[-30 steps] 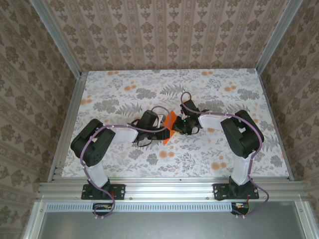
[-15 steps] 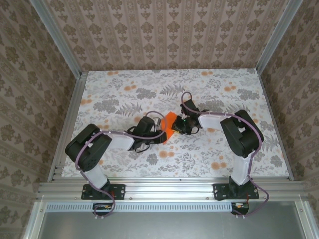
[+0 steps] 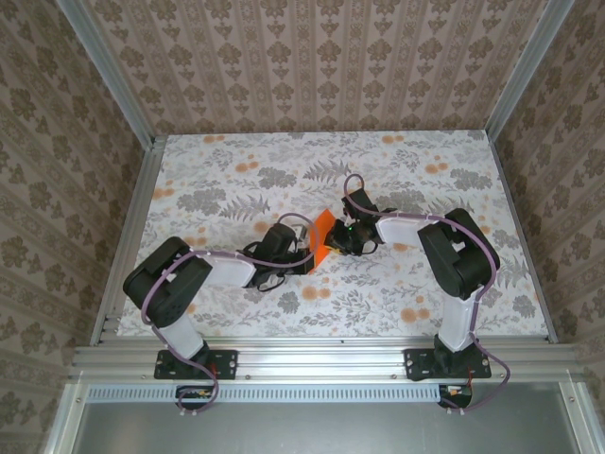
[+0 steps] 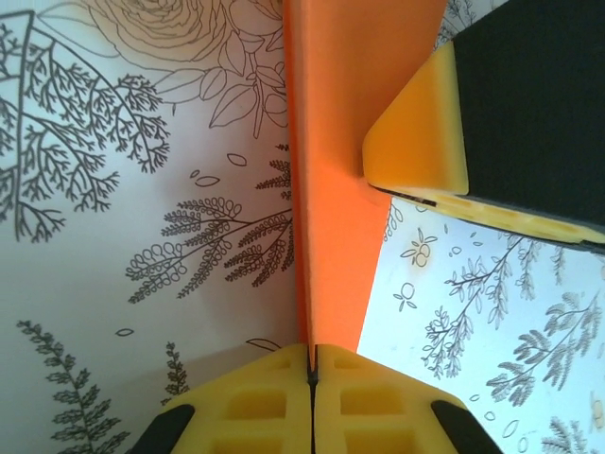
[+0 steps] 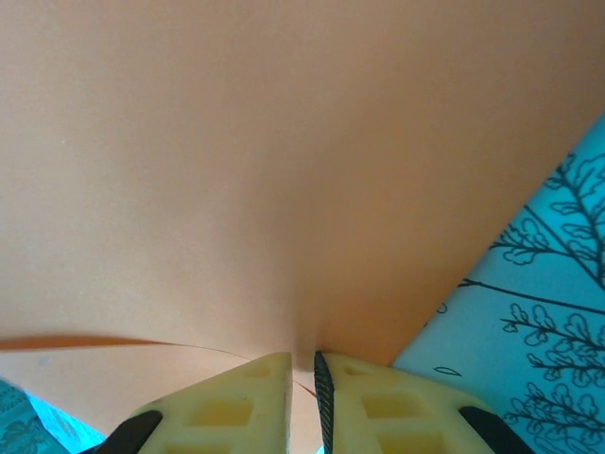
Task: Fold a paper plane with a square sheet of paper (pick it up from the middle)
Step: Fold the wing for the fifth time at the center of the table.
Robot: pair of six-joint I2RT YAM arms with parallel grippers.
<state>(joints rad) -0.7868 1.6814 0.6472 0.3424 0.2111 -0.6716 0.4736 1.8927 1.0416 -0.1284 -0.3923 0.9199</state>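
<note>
Two grippers pinching one orange sheet mid-table

Both arms meet over the middle of the flowered tablecloth (image 3: 236, 170), and the square sheet of paper (image 3: 321, 232) stands on edge between them. The left gripper (image 4: 312, 364) has its yellow pads pressed flat together with no gap showing. A creased edge of the sheet runs straight out from between them, away from the wrist. Ahead of that gripper and to its right, a yellow pad (image 4: 421, 132) of the right gripper (image 3: 333, 238) touches the sheet's other face. Seen from its own wrist, the right gripper (image 5: 302, 374) is almost closed, with only a thin slit between its pads, and the paper feeds down into that slit. Ahead of it the sheet spreads wide and bows slightly, and one loose edge curls off to its left. To its right the paper's straight edge ends and printed cloth shows past it. Around both grippers open cloth stretches on every side, with the metal rails and papered walls well apart from them
</note>
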